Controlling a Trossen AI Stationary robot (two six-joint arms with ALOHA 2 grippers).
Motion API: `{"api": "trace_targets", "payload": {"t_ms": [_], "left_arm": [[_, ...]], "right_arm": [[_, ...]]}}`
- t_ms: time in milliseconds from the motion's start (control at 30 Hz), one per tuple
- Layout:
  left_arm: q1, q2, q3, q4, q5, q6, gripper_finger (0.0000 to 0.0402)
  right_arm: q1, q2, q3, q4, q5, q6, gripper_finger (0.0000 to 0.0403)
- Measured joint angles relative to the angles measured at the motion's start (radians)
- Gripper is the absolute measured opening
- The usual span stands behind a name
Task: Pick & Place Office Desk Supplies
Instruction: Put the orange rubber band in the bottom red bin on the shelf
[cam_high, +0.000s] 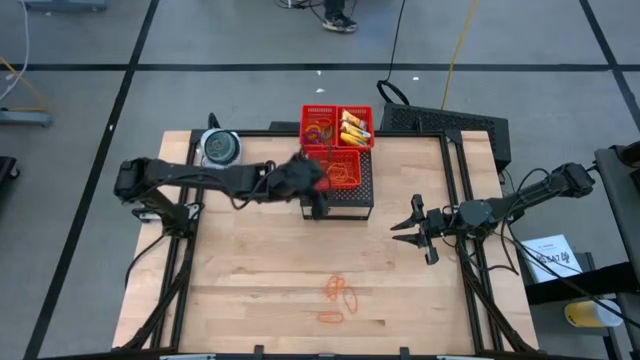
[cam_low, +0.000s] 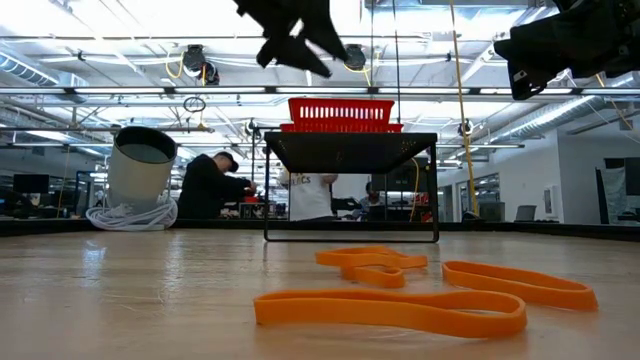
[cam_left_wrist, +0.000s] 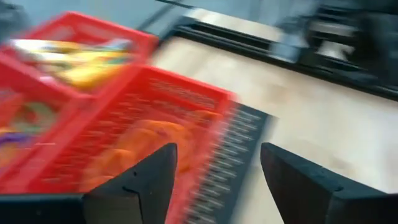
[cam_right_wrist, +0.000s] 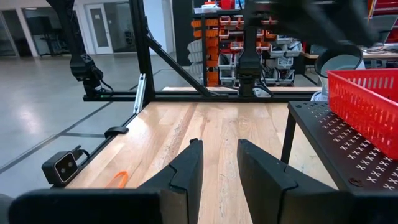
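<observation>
Several orange rubber bands (cam_high: 340, 291) lie flat on the table's near middle, and they fill the foreground of the low view (cam_low: 390, 310). Three red mesh baskets sit on a black perforated stand (cam_high: 365, 190): one holds coloured rings (cam_high: 319, 129), one holds yellow packets (cam_high: 354, 128), and one holds orange rubber bands (cam_high: 343, 169). My left gripper (cam_high: 318, 192) hangs open above the near edge of the rubber-band basket (cam_left_wrist: 155, 137), with nothing between its fingers (cam_left_wrist: 217, 168). My right gripper (cam_high: 406, 221) waits partly closed to the right of the stand, above bare table (cam_right_wrist: 219, 158).
A round blue-grey container (cam_high: 220, 147) stands at the far left corner, on a coil of cord (cam_low: 130, 213). The stand (cam_low: 350, 140) raises the baskets off the table. Black frame rails run along the table's left and right edges (cam_high: 470, 260). People show in the room behind.
</observation>
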Motion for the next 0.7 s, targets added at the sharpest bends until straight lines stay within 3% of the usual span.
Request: {"api": "trace_targets", "payload": {"t_ms": [233,467,700], "left_arm": [[-0.153,0.001,0.0,-0.002,0.147,-0.01,0.0246],[-0.314,0.087,0.001,0.007,0.148,-0.045,0.0246],[-0.422,0.277,0.0,0.015,0.148,-0.054,0.0246]], "right_arm": [[0.0,0.0,0.0,0.0,0.0,0.0,0.0089],[0.0,0.0,0.0,-0.001,0.001,0.0,0.0089],[0.0,0.0,0.0,0.001,0.003,0.0,0.0089]]}}
